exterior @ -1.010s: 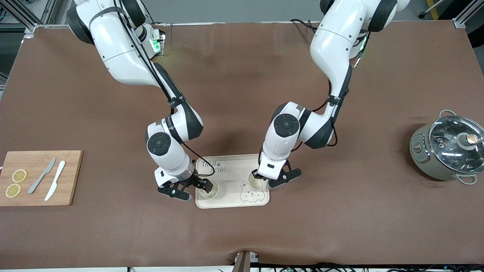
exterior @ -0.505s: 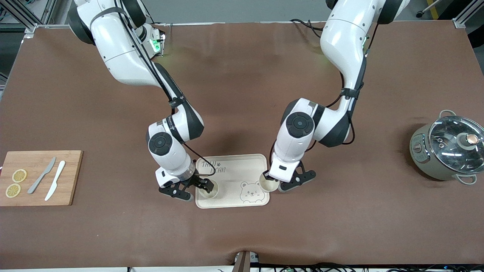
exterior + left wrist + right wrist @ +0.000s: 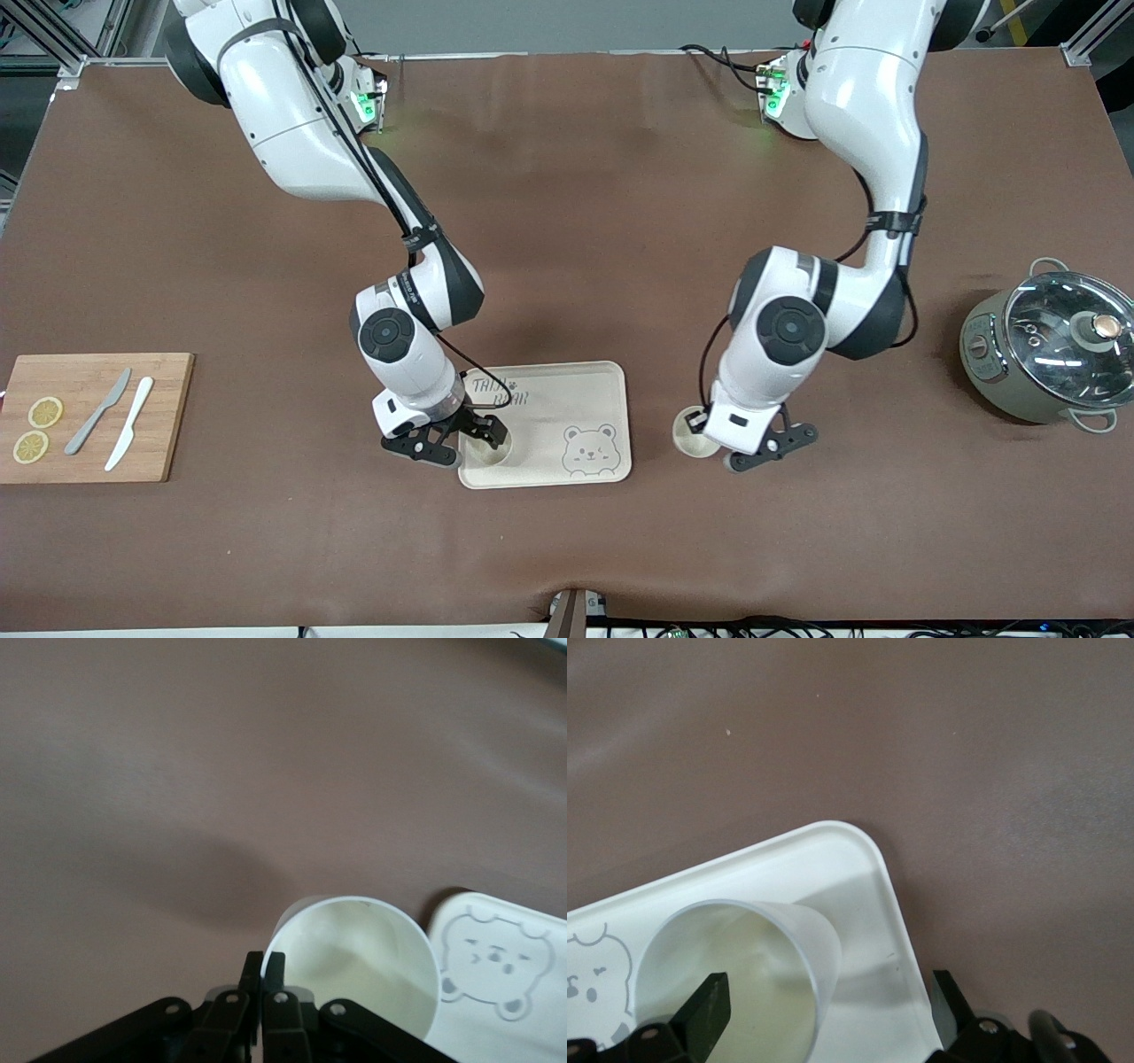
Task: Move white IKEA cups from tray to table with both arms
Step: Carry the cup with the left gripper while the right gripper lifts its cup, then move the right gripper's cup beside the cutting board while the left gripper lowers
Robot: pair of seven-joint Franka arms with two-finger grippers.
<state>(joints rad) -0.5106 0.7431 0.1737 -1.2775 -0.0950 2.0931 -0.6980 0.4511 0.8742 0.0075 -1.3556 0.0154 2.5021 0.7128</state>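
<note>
The left claw [image 3: 719, 439], pinching one cream-white tapered cup [image 3: 689, 434] over the brown counter [image 3: 567, 221], should lower and release; the right claw [image 3: 461, 440] straddles the other cup [image 3: 493, 450] on the bear-printed tray [image 3: 567, 399], fingers spread, ungripped.

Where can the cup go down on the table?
Bare table lies between the tray and the pot, where the left gripper holds one cup. More lies between the tray and the cutting board. Crowded: the tray's corner, where the open right gripper straddles the other cup.

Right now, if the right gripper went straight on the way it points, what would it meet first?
Likely the white cup on the tray: the open right gripper straddles its wall, one finger inside. Depth unclear.
</note>
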